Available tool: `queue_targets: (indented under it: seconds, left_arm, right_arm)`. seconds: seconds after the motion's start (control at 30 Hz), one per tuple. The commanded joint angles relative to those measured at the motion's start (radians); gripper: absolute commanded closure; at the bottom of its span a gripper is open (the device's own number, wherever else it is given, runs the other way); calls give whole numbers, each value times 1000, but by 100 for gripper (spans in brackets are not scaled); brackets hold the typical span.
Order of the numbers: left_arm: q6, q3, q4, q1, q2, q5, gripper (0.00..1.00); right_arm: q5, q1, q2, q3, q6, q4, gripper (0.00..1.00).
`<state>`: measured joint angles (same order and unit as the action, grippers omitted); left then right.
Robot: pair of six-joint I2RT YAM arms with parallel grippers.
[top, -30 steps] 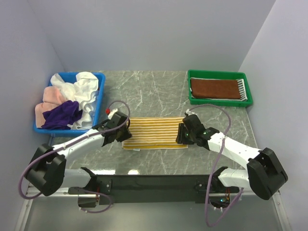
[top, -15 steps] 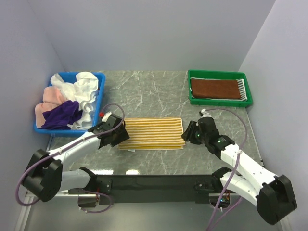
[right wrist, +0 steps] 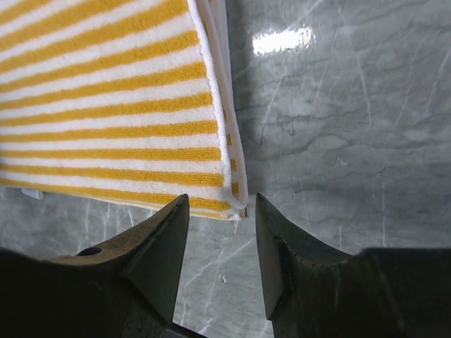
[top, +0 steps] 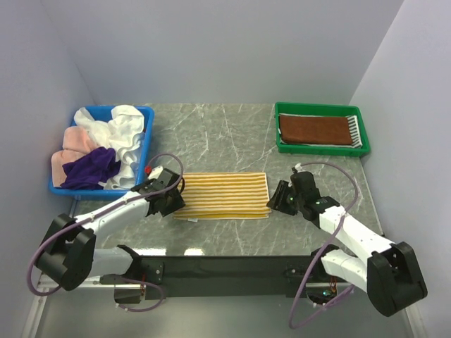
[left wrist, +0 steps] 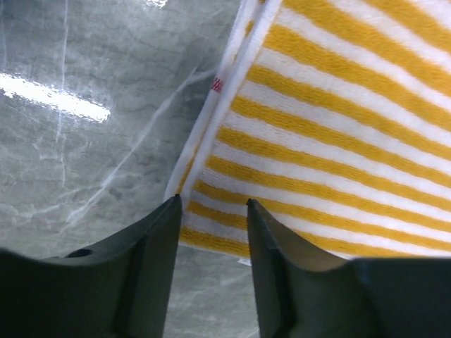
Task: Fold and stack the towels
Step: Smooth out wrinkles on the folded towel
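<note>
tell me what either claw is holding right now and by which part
Nothing is held: left claw and right claw stand open at opposite ends of the yellow-striped towel.

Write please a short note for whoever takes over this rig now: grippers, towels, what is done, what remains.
Left gripper: open, empty, at the left end of the yellow-white striped towel.
Right gripper: open, empty, at its right end.
Towels: the striped one lies folded on the table; brown towel folded in the green tray; white towel, pink towel and purple towel crumpled in the blue bin.
Done: brown stored, striped folded.
Left: likely stack the striped one on the brown, then fold the three in the bin.
</note>
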<state>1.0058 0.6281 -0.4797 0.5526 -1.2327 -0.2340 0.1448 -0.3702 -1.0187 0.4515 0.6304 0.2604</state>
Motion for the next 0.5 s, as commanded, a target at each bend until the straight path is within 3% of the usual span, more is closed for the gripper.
queue_targets:
  seconds: [0.0, 0.3, 0.47]
  left_arm:
    - [-24, 2, 4, 1, -28, -25, 53]
    - [-24, 10, -43, 1, -19, -54, 45]
    - [-27, 9, -39, 1, -30, -54, 46]
  right_arm:
    - [33, 2, -23, -17, -9, -69, 50]
    - [55, 4, -86, -31, -17, -110, 50]
    - [53, 4, -107, -34, -18, -125, 50]
